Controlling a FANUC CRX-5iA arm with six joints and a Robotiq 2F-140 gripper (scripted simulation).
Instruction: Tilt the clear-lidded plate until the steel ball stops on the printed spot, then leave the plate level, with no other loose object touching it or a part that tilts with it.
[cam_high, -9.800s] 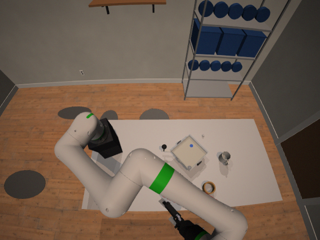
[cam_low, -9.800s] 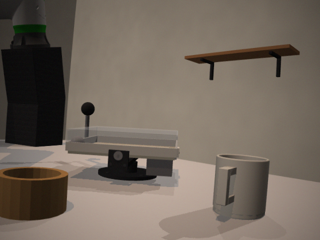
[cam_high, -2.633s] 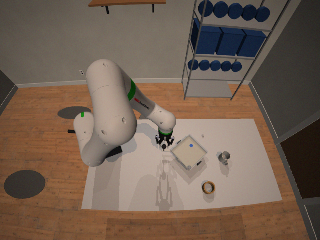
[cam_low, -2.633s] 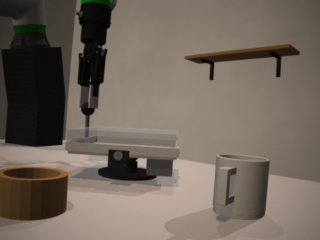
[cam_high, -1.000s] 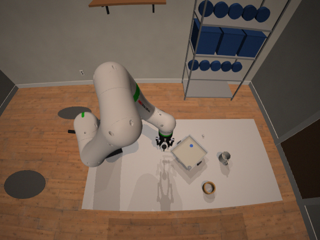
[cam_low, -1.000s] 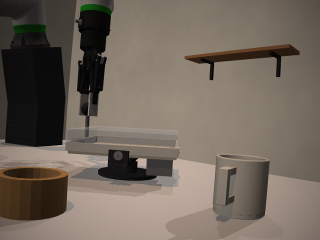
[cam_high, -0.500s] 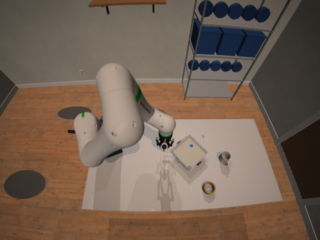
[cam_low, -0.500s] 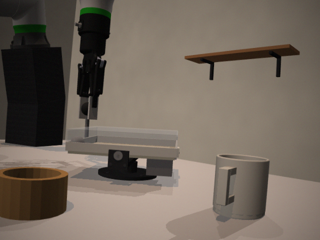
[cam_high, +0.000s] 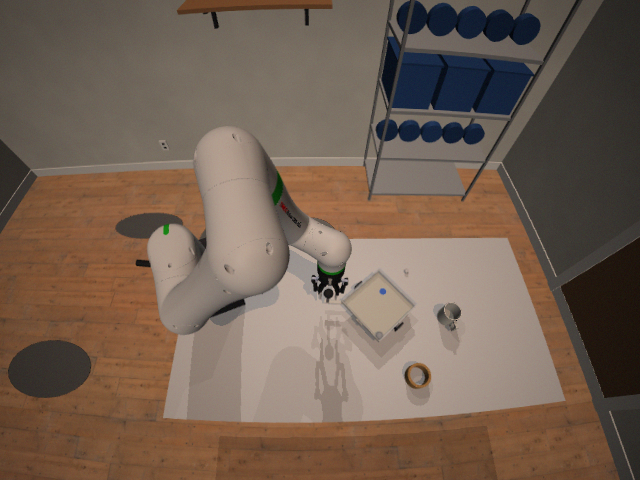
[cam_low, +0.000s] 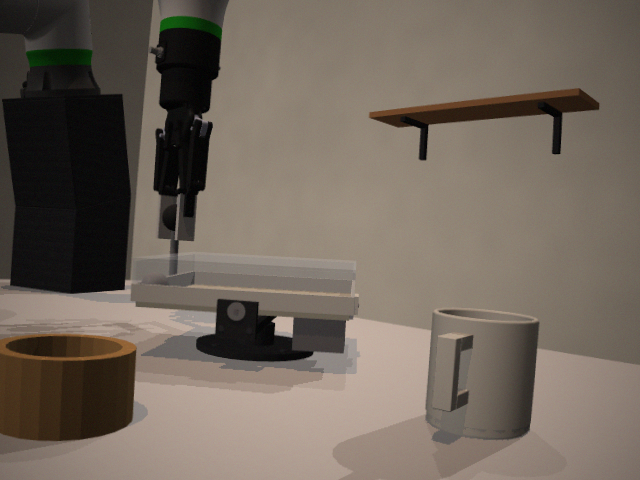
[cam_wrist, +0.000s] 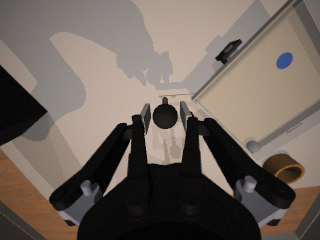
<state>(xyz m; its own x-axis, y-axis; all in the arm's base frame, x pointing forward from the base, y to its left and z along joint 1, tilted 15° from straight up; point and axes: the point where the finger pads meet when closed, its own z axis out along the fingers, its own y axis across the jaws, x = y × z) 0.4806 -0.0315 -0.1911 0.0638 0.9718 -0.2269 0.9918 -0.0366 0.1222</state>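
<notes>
- In the exterior view, a wooden ring (cam_high: 418, 364) (cam_low: 67, 397) (cam_wrist: 272, 167) sits nearest on the left, on the white table (cam_high: 284, 372) (cam_low: 289, 439) (cam_wrist: 107, 107), apart from the plate.
- To its right, a grey mug (cam_high: 450, 314) (cam_low: 485, 372) stands upright, also apart from the plate.
- Behind them, the clear-lidded plate (cam_high: 369, 310) (cam_low: 248, 297) (cam_wrist: 245, 90) is carried above a round black base (cam_low: 211, 345); I can't tell whether it is exactly level.
- The steel ball (cam_high: 378, 335) (cam_low: 154, 279) (cam_wrist: 254, 146) lies inside the plate, in the corner facing the wooden ring in the top view, well apart from the blue spot (cam_high: 382, 291) (cam_wrist: 284, 60).
- Beside another corner, a dark round knob (cam_high: 328, 293) (cam_low: 169, 217) (cam_wrist: 165, 116) tops a thin post.
- The hand (cam_high: 329, 294) (cam_low: 176, 219) (cam_wrist: 165, 109) points down, partly open, its fingers around the knob without gripping it; the wrist view shows gaps on both sides.
- Farther back, a wooden shelf (cam_high: 255, 6) (cam_low: 480, 109) hangs on the wall.
</notes>
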